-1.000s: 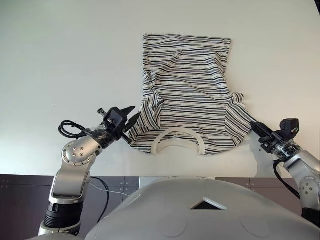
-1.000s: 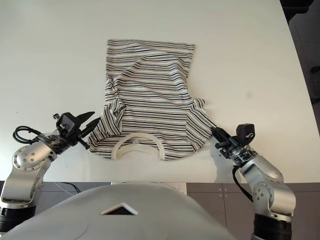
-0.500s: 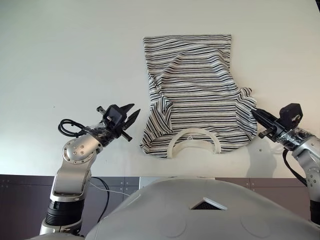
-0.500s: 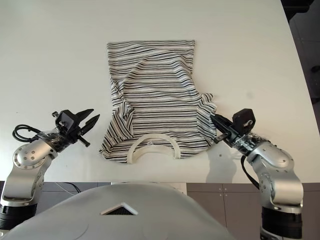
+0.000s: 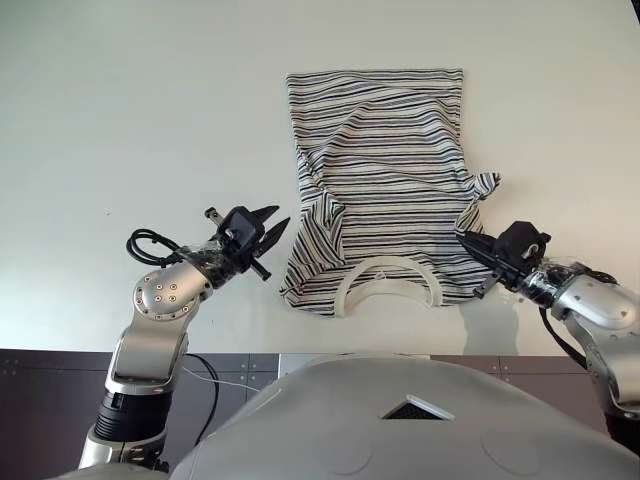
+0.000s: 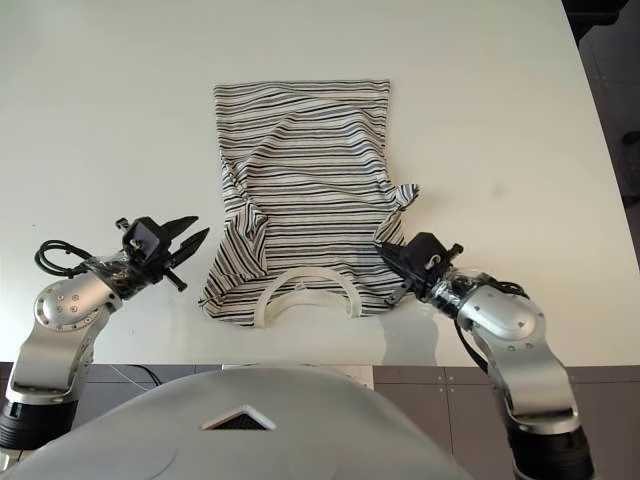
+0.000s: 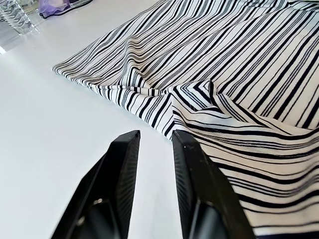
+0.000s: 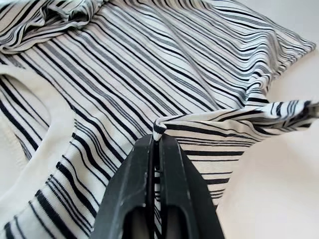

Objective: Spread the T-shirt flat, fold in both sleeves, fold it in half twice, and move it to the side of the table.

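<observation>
Right claw (image 8: pixel 158 143), held low, pinches a T-shirt (image 5: pixel 385 170) fold; left claw (image 7: pixel 155 135), fingers apart, hovers just beside its edge.

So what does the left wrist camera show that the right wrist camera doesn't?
Left wrist view, not the right: the left gripper, its two fingers apart, just short of the shirt's rumpled edge, and a purple item far off. Right wrist view, not the left: the right gripper, shut on a pinched fold of fabric, and the white collar. Both: the striped T-shirt lying wrinkled on the white table.
</observation>
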You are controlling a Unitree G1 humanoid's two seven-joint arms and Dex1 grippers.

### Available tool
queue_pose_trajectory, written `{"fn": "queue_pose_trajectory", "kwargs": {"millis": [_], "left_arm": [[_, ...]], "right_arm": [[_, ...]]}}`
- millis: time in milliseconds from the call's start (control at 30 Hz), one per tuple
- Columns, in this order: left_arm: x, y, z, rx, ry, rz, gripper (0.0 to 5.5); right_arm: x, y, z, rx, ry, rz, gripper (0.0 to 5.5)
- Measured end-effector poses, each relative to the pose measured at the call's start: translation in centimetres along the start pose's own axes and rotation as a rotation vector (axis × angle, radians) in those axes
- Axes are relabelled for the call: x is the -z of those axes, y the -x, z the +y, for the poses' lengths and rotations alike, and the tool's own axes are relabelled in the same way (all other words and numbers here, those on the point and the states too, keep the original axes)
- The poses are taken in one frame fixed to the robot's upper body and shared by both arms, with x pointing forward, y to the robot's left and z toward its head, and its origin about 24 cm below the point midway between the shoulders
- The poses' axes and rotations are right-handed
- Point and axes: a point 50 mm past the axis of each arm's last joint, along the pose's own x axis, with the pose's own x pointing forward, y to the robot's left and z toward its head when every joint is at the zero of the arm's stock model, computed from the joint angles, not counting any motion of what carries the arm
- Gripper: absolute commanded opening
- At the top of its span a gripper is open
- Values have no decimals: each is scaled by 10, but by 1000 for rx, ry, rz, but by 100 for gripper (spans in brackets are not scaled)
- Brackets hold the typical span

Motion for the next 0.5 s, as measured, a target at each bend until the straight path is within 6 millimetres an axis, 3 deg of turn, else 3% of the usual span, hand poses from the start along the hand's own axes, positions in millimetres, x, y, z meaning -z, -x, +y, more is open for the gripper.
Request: {"fn": "queue_pose_trajectory", "kwargs": {"millis": [300,500], "left_arm": [[0,-2,-3,38,-25,14,120],[1,-2,-4,58,-55,35,120]], "right_arm": [[2,-6,7,-6,52,31,11],[-8,-6,14,-56,-14,-34,114]]}}
